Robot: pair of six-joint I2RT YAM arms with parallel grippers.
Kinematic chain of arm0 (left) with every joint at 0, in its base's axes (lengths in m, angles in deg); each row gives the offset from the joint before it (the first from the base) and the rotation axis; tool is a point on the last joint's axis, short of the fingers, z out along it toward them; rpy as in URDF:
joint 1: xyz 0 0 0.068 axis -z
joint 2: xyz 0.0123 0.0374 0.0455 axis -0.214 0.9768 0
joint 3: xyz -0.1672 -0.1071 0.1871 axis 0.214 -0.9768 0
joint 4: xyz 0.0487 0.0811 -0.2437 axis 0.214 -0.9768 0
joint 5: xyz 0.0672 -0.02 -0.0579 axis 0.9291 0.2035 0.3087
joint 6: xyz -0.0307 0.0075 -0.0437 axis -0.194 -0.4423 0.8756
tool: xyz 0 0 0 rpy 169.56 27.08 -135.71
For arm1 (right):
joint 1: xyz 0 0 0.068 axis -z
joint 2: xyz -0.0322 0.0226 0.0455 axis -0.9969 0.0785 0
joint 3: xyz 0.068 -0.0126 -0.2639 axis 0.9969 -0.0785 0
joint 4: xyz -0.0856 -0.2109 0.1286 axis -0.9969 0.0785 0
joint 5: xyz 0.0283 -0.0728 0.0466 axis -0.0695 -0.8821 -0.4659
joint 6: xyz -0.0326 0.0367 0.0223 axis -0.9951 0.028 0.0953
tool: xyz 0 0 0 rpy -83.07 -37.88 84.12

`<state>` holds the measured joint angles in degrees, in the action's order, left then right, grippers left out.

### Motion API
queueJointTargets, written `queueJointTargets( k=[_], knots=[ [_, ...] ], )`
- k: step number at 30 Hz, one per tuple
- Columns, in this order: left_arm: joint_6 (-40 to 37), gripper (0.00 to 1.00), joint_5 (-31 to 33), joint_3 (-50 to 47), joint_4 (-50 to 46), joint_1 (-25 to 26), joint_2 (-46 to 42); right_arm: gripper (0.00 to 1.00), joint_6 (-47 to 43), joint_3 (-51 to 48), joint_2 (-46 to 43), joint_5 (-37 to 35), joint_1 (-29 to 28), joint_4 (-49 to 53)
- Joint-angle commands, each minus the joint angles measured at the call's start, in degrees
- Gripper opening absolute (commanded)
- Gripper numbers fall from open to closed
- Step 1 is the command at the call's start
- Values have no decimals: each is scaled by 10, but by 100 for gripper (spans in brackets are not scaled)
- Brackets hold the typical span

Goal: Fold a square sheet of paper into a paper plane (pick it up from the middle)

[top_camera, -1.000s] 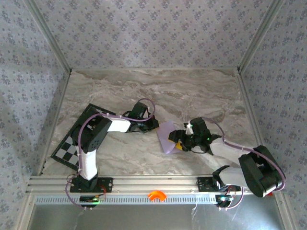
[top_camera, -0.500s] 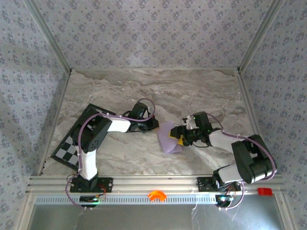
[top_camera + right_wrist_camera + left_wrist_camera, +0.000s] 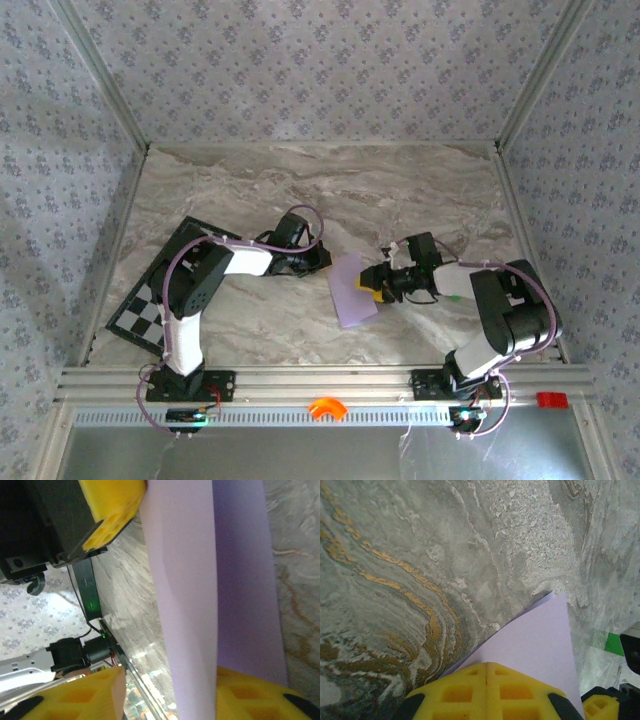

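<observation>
Pale lilac paper (image 3: 350, 300), folded narrow (one lengthwise crease).

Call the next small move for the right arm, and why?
Probably close the right fingers on the lilac sheet. Its raised flap stands between them, against one with a gap to the other, while the shut left fingers sit at its other side, seemingly steadying it.
</observation>
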<state>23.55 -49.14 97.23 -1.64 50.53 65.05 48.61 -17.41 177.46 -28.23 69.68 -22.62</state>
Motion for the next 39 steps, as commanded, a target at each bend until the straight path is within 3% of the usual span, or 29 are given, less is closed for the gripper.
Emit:
queueJointTargets(
  k=[1, 6, 10, 13, 20, 22, 25, 29, 35, 39],
  knots=[
    [2, 7, -25, 4, -29, 11, 21, 34, -42, 11, 14, 9, 4, 40],
    [-2, 15, -36, 15, -22, 14, -18, 10, -69, 13, 19, -25, -1, 76],
    [-26, 30, -27, 26, -46, 23, -70, 4, -54, 14, 10, -57, -17, 76],
    [-49, 41, 4, 20, -75, 32, -115, 3, 5, 1, -6, -87, -35, 32],
    [-76, 43, 79, -52, -88, 48, -217, 5, 172, -43, -26, -154, -79, -131],
    [-79, 42, 89, -76, -81, 52, -242, 12, 188, -48, -26, -145, -91, -163],
    [-89, 42, 103, -105, -82, 60, -278, 22, 178, -50, -26, -128, -92, -175],
    [-99, 40, 121, -138, -67, 79, -310, 25, 123, -19, -8, -93, -76, -123],
    [-127, 39, 172, -156, -60, 120, -326, 20, 66, 18, 16, -70, -60, -68],
    [-195, 39, 234, -150, -61, 170, -324, 14, 42, 34, 28, -70, -54, -35]
  ],
)
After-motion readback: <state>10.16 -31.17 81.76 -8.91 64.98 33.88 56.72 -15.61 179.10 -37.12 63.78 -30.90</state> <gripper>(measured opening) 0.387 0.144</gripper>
